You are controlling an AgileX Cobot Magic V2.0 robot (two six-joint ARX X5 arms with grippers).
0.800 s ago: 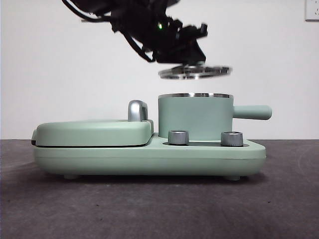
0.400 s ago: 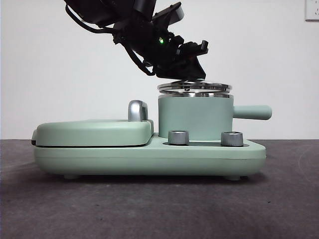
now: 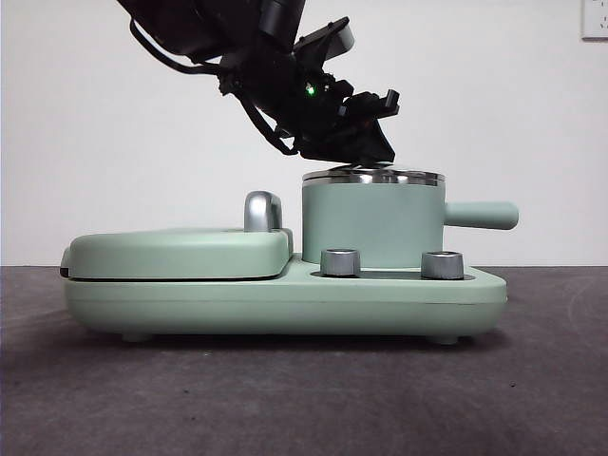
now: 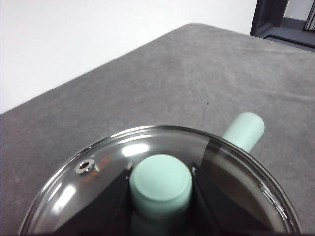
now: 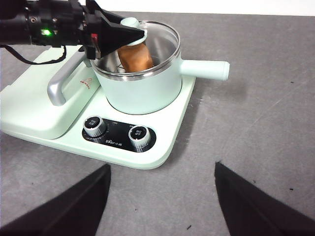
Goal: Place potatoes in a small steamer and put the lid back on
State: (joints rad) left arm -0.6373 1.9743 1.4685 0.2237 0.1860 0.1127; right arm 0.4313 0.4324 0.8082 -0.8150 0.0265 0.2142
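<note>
The mint-green small steamer (image 3: pixel 372 223) stands on the cooker base, its side handle (image 3: pixel 481 214) pointing right. The glass lid (image 3: pixel 373 176) rests level on the pot's steel rim. My left gripper (image 4: pixel 160 184) is shut on the lid's mint-green knob (image 4: pixel 161 183); in the front view it comes down from the upper left (image 3: pixel 366 152). In the right wrist view the orange-brown potato (image 5: pixel 135 57) shows inside the pot under the lid (image 5: pixel 157 42). My right gripper (image 5: pixel 162 199) is open and empty, held back above the table in front of the cooker.
The mint-green cooker base (image 3: pixel 285 294) carries a flat hinged griddle (image 3: pixel 176 252) with a chrome handle (image 3: pixel 261 211) on the left and two steel dials (image 3: pixel 340 262) (image 3: pixel 442 264) in front of the pot. Dark grey table surface lies all around.
My left gripper has lowered the lid from a tilted hover above the pot down onto the rim, where it now sits level.
</note>
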